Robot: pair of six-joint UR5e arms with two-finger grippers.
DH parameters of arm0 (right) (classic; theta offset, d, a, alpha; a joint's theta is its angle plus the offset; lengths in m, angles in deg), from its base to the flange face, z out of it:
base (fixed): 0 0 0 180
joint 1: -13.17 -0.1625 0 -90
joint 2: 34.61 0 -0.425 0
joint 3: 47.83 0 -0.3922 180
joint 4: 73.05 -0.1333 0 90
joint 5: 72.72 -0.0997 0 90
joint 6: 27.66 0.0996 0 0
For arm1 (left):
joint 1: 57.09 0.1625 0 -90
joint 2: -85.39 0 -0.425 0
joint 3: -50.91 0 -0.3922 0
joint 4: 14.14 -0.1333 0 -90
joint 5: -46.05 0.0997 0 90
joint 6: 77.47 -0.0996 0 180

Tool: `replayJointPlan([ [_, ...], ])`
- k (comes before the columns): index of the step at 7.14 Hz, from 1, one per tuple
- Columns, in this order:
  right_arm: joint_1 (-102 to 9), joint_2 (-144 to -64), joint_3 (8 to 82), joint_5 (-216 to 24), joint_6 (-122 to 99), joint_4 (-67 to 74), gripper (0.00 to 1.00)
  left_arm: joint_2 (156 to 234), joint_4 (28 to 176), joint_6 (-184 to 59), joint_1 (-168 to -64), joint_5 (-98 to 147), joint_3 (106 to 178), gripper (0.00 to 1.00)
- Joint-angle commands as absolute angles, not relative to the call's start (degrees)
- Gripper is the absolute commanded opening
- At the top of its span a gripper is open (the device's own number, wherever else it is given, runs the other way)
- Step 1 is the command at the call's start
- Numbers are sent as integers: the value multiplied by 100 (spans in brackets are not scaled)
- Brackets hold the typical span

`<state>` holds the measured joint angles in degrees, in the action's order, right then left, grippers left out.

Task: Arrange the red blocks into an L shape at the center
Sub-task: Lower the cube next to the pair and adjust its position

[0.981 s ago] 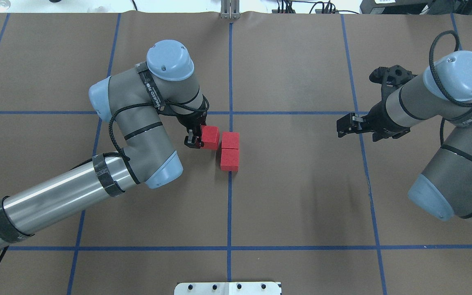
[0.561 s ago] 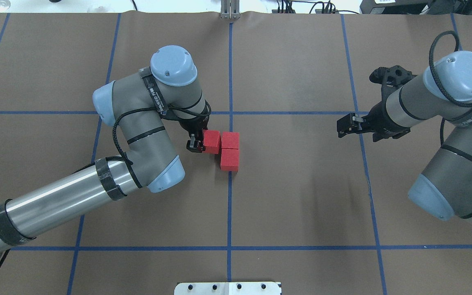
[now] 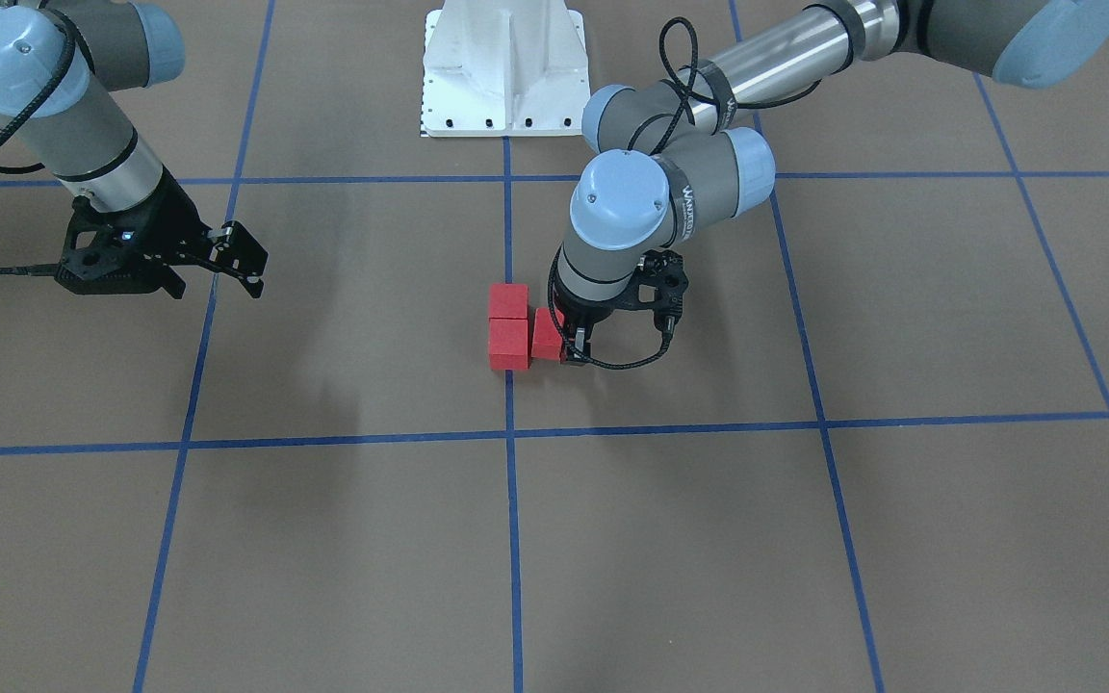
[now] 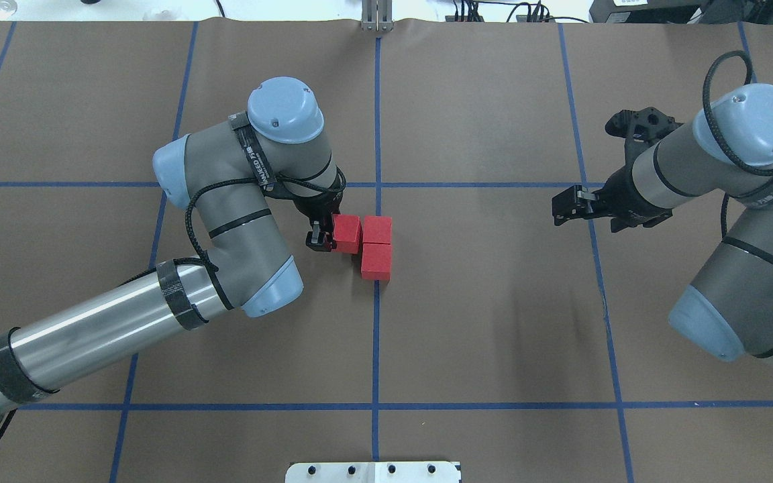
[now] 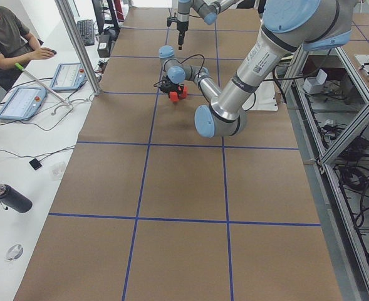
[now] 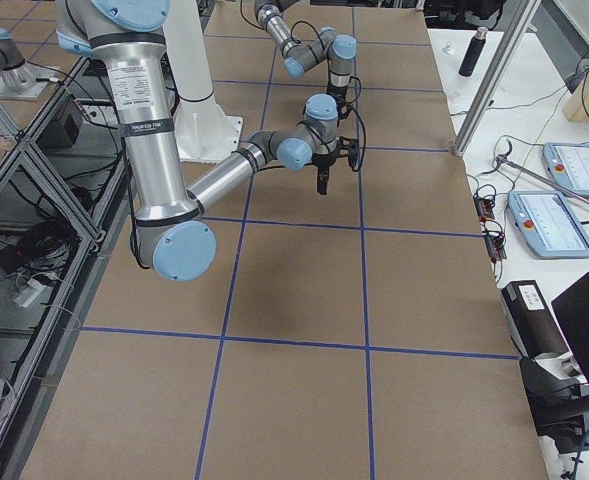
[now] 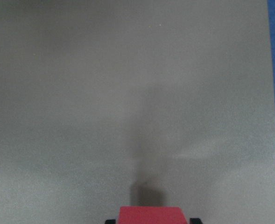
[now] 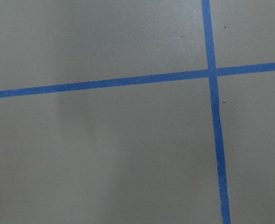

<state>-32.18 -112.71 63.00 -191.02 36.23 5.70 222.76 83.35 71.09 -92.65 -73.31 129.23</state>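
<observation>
Three red blocks lie at the center. Two of them (image 4: 377, 229) (image 4: 376, 261) form a column on the vertical blue tape line. The third red block (image 4: 346, 233) sits against the left side of the far one, and my left gripper (image 4: 334, 235) is shut on it. In the front view the held block (image 3: 547, 334) is beside the column (image 3: 508, 322), under the left gripper (image 3: 562, 346). The left wrist view shows its top (image 7: 150, 214) between the fingertips. My right gripper (image 4: 562, 209) is open and empty, far to the right above the floor.
The white robot base plate (image 4: 373, 471) is at the near edge in the top view, and at the far edge in the front view (image 3: 504, 67). A metal clamp (image 4: 376, 17) sits at the far edge. An operator (image 5: 5, 37) with tablets sits beyond the far side.
My left gripper has barely moved and still holds the red block against the far block of the column. The right arm has not moved.
</observation>
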Motion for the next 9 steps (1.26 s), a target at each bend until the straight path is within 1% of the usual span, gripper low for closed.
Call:
replayJointPlan([
  [1, -3218, -11274, 6291, -19102, 3624, 570, 100, 22276, 8333, 7238, -9260, -7322, 12922, 0],
  [9, -3218, -11274, 6300, -19102, 3615, 570, 100, 22285, 8350, 7264, -9243, -7304, 12870, 0],
])
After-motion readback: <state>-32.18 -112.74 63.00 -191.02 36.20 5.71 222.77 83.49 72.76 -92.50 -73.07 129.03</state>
